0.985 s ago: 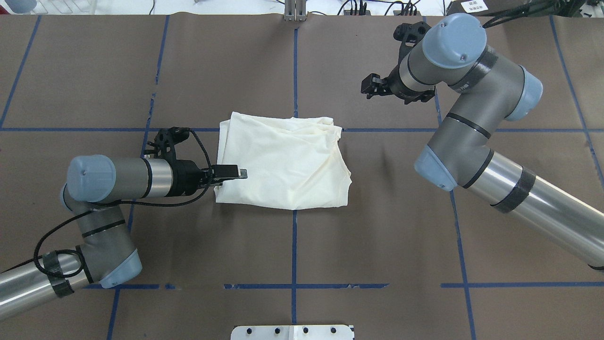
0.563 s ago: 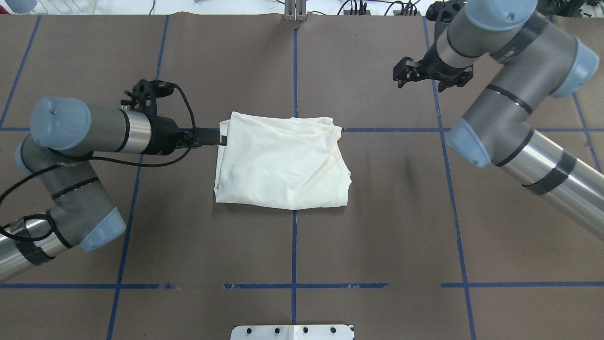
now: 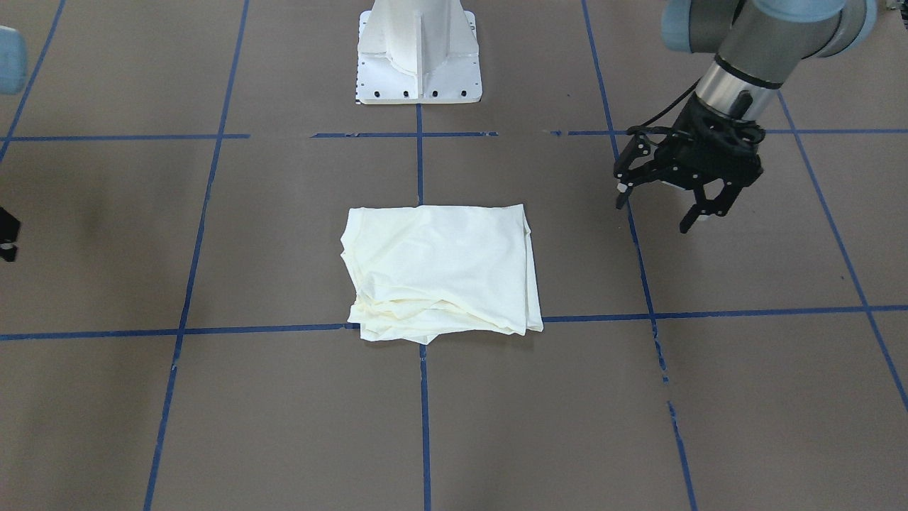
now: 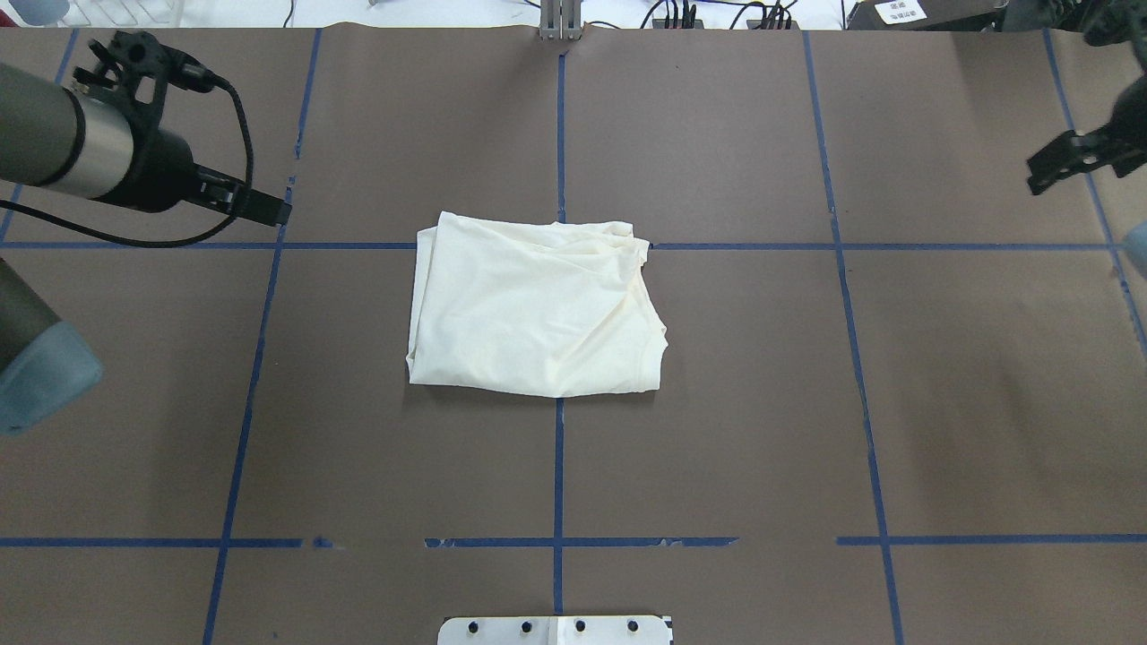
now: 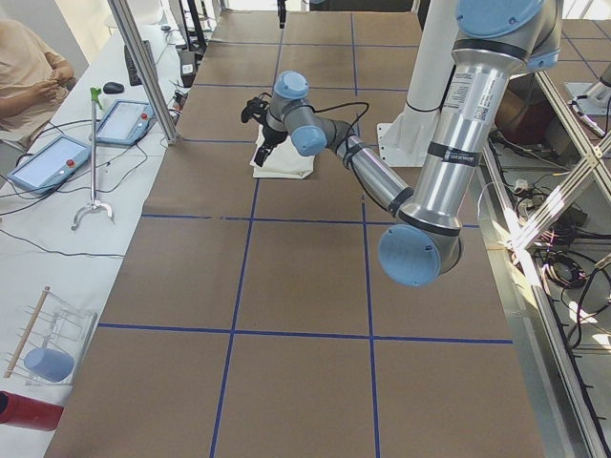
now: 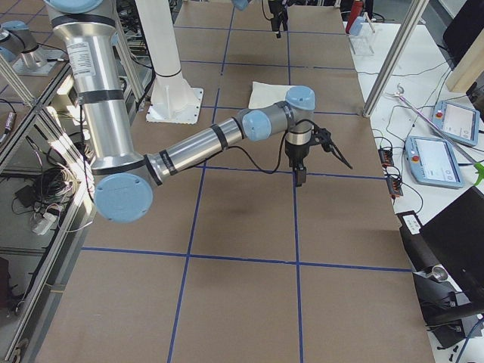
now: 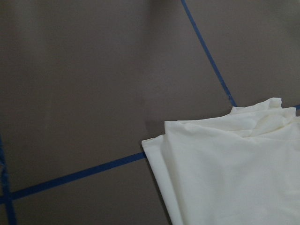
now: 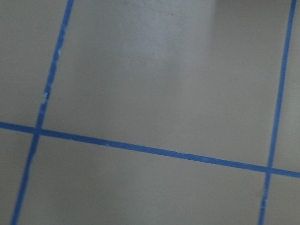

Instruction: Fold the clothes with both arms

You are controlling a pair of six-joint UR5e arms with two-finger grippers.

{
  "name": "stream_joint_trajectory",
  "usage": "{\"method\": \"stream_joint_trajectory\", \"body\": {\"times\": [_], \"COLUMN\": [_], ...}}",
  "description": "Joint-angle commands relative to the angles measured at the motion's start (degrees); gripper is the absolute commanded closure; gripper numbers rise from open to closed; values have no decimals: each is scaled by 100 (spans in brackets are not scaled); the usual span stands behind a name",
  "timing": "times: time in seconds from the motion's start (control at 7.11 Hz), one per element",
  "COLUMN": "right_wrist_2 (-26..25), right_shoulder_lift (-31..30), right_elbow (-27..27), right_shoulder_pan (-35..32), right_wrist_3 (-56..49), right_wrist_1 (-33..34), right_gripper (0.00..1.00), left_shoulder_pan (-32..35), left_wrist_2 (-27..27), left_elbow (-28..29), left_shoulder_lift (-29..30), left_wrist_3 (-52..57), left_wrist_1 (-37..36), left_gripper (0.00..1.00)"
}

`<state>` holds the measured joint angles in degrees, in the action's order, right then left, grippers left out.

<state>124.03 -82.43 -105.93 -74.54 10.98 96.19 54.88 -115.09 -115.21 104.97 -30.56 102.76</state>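
The cream shirt (image 4: 538, 309) lies folded into a rough rectangle at the table's middle, plain side up; it also shows in the front view as the shirt (image 3: 440, 270) and in the left wrist view as the shirt (image 7: 234, 178). My left gripper (image 4: 271, 210) hangs well off the shirt's far-left corner. In the front view the left gripper (image 3: 656, 209) stands open and holds nothing. My right gripper (image 4: 1044, 175) is at the far right edge, far from the cloth. In the right side view the right gripper (image 6: 321, 168) has its fingers spread and empty.
The brown table carries a grid of blue tape lines (image 4: 559, 466). The white pedestal base (image 3: 418, 64) stands at the robot's side. A person (image 5: 29, 67) sits beyond the far edge, beside tablets (image 5: 48, 162) on a white bench.
The left gripper has left the shirt's left edge and pulled back to the far left. The right arm has swung out to the right edge. The shirt has not moved.
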Motion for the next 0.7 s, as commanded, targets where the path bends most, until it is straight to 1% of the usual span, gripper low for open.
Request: {"method": "stream_joint_trajectory", "body": {"times": [0.0,0.14,0.28,0.42,0.56], "right_wrist_2": [525,369,350,393,411], "right_shoulder_lift": [-1000,-1299,-1502,-1739,-1942], "right_elbow": [535,764,932,933,855], "right_shoulder_pan": [-1295,-1578,-1868,-1984,-2020], "right_wrist_3": [-2260,-2380,-2373,-2321,-2320], "right_wrist_1": [-4,-39,-39,-30,-39], "right_gripper": [0,0,0,0,0], "left_shoulder_pan": [1265,1898,2130,2333,2613], "left_wrist_2": [-379,-887,-1040,-1407,-1550], "left_elbow": [-187,-99,-3,416,646], "left_shoulder_lift": [-579,-879,-1212,-1468,-1697], "left_wrist_3": [2246,2465,2415,2458,2467], "left_wrist_1": [-678,-687,-713,-731,-714], "left_gripper": [0,0,0,0,0]}}
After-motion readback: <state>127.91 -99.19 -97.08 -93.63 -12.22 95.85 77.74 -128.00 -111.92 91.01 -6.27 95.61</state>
